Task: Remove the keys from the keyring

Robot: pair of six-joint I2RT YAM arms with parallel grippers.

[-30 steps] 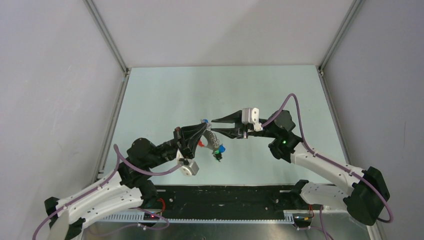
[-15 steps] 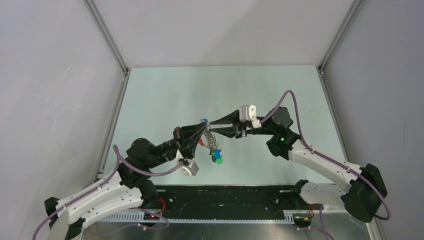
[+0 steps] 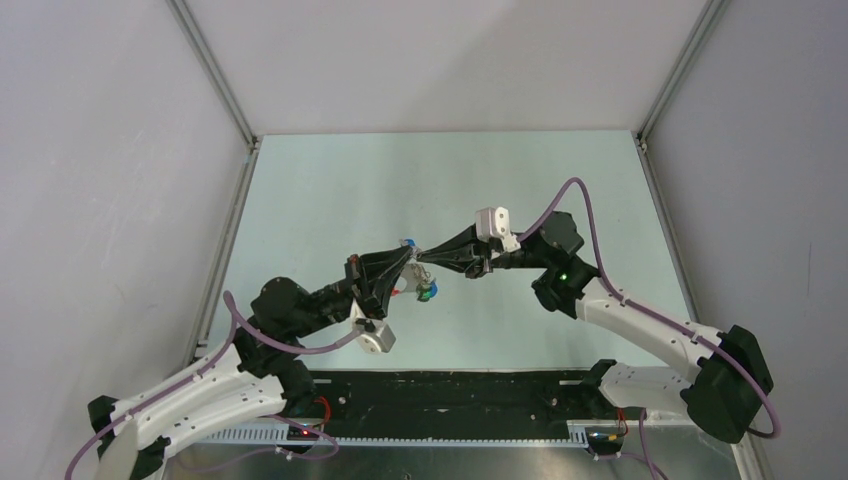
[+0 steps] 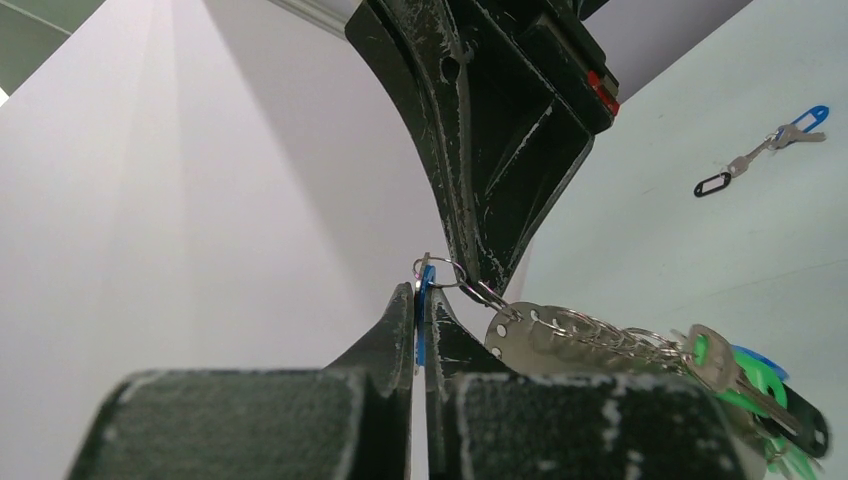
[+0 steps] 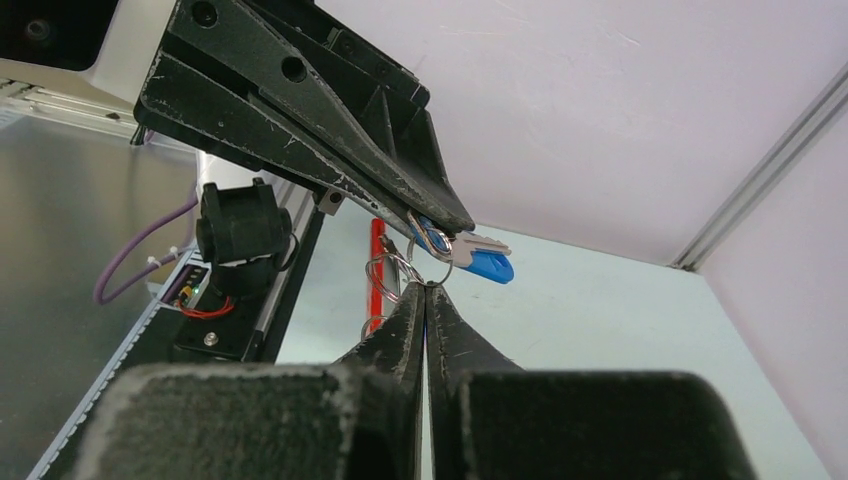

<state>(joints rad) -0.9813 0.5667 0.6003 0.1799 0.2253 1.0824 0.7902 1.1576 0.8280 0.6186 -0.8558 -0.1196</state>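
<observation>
Midway between the side edges of the bench [image 3: 320, 190], left gripper [image 4: 421, 296] clamps one blue key [image 5: 488, 266], right gripper [image 5: 425, 292] nips the keyring [image 5: 392, 272], other keys [image 4: 742, 376] still threaded on

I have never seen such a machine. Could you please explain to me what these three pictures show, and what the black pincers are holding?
These are two robot arms fixed at the near edge of a pale green table. Each arm ends in a two-finger gripper. One picture looks down from above. The other two come from small cameras on the wrists, so each shows its own fingers at the bottom and the other gripper above them. The left gripper is shut on a blue key. The right gripper is shut and seems to pinch the keyring, which has a red band. More keys, with green and blue caps, hang from it on a chain, in the air. Two loose keys lie on the table farther off.
</observation>
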